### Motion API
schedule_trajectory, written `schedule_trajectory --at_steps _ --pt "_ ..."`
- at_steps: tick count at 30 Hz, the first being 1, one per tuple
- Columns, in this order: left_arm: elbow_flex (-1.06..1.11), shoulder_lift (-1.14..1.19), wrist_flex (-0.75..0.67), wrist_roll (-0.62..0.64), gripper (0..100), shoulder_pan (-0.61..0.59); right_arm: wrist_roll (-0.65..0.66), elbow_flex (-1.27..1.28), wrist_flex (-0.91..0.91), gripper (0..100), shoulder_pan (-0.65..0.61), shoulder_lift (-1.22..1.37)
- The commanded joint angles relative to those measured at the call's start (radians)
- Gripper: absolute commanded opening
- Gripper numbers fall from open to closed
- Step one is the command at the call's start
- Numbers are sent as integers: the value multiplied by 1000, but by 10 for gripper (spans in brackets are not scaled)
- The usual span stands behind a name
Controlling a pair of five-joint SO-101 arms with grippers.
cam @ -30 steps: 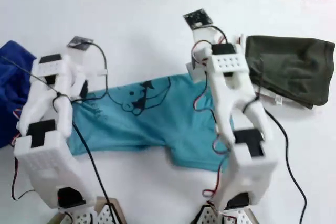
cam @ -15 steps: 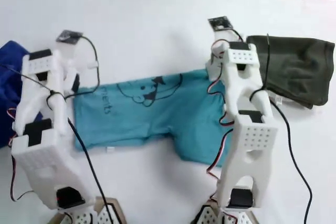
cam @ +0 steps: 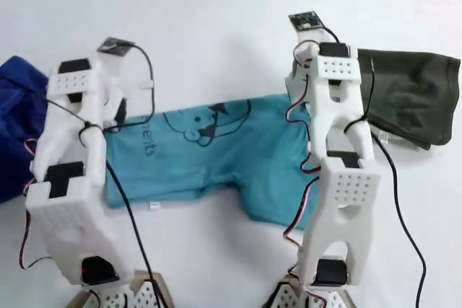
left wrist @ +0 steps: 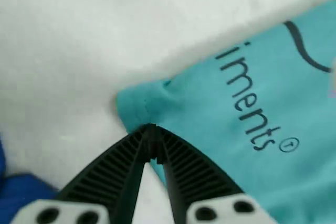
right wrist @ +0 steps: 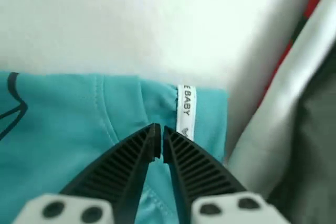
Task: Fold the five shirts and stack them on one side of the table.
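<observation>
A teal shirt (cam: 216,156) with a dark cartoon print lies spread across the middle of the white table (cam: 216,41). My left gripper (cam: 115,117) is at the shirt's left far corner. In the left wrist view the left gripper (left wrist: 152,148) is shut on the edge of the teal shirt (left wrist: 252,103). My right gripper (cam: 296,93) sits at the shirt's right far corner. In the right wrist view the right gripper (right wrist: 160,140) is pinched on the teal shirt (right wrist: 63,124) beside a white label (right wrist: 185,109).
A folded dark green shirt (cam: 408,95) lies at the right side of the table, close to the right arm. A crumpled blue shirt (cam: 14,128) sits at the left edge. Bare table stretches along the far side.
The teal shirt has been drawn out wider and flatter, its print shifted to the right. The right arm swung right and farther back; the left arm shifted left, then back right.
</observation>
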Motion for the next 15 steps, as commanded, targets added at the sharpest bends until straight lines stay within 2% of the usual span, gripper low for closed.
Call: schedule_trajectory --at_steps 1,6,15 --pt "-47 -21 89 8 26 23 -3 -2 53 19 -13 -171" --pt "68 -129 78 -28 27 28 44 236 18 20 -15 -377" --pt "544 -413 -198 -37 26 55 143 1034 -300 19 -15 -894"
